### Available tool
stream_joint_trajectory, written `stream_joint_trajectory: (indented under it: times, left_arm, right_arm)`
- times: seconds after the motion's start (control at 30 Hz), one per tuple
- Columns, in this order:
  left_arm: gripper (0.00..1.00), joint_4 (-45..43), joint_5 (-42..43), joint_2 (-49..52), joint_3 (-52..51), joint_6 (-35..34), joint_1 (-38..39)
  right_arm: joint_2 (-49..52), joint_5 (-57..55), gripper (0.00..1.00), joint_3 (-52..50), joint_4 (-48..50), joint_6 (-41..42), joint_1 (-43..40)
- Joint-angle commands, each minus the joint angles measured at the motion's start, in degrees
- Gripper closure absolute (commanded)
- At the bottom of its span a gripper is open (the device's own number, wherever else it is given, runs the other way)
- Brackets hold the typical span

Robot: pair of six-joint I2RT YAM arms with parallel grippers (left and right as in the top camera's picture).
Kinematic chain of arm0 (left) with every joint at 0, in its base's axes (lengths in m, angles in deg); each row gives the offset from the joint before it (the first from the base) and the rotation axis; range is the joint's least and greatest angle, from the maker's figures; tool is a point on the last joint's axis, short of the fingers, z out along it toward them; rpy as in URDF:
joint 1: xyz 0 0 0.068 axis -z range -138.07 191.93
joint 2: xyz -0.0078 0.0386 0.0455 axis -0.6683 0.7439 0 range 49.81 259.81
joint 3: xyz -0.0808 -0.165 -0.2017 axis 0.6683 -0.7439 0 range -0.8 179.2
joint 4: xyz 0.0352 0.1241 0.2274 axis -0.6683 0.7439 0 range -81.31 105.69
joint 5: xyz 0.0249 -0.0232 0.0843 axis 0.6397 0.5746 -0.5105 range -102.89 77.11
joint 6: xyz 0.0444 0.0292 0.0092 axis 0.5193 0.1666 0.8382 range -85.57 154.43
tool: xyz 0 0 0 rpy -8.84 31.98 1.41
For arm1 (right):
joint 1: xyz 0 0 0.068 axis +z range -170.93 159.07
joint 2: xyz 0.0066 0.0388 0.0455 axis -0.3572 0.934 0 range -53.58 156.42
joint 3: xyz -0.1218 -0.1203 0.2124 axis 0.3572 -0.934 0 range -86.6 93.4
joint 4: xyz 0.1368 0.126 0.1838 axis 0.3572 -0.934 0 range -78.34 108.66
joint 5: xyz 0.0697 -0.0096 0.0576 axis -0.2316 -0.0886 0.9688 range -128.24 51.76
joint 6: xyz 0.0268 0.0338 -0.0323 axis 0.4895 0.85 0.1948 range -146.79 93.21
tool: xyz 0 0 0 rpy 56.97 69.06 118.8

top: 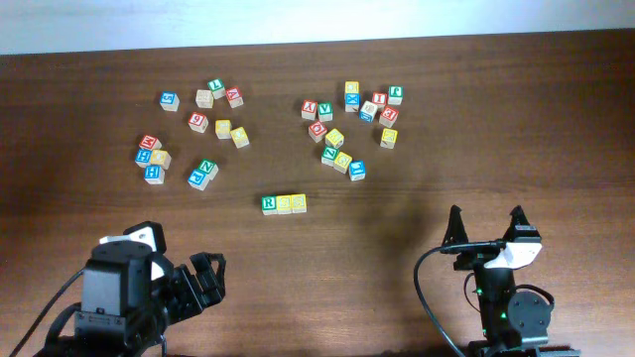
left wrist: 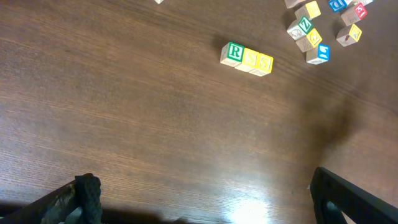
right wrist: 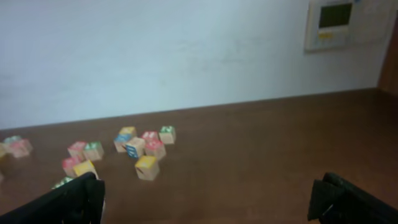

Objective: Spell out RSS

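**A:** How do the jaws stand?

**B:** The left jaws are spread wide with nothing between them, over bare bench. The right jaws are just as wide and hold nothing.

**A:** And the letters?

**B:** The green-and-white R cube, the first yellow S cube and the second yellow S cube sit in one straight row, sides touching. The row lies on the bench ahead of both arms and between them, with the R at the left arm's end. It is well apart from either pair of jaws.

**A:** What lies past it?

**B:** Two loose scatters of alphabet cubes: the left scatter and the right scatter. A blue-faced cube of the right scatter is near the row without touching it.

**A:** And beyond those?

**B:** The right wrist view shows a pale wall with a wall panel at the upper right
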Motion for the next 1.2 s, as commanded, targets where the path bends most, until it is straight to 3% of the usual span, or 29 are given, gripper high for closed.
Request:
stream_joint_trajectory:
  times: [0.0,0.2,0.4,1.17]
  left_arm:
    - [0.01,-0.1,-0.2,-0.2,-0.2,-0.5,0.3]
    - [0.01,-0.1,-0.2,-0.2,-0.2,-0.5,0.3]
    - [0.01,-0.1,-0.2,-0.2,-0.2,-0.5,0.3]
    - [0.01,-0.1,-0.2,-0.2,-0.2,-0.5,0.3]
  right_arm:
    - [-0.5,-0.5,0.02,-0.5,-3.5,-1.0,-1.9]
    - [0.3,0.0,0.02,-0.5,-3.6,-2.5,-1.9]
    - [-0.6,0.0,0.02,-0.5,-3.7,-10.4,-1.9]
    - [-0.6,0.1,0.02,-0.5,-3.7,-9.4,-1.1]
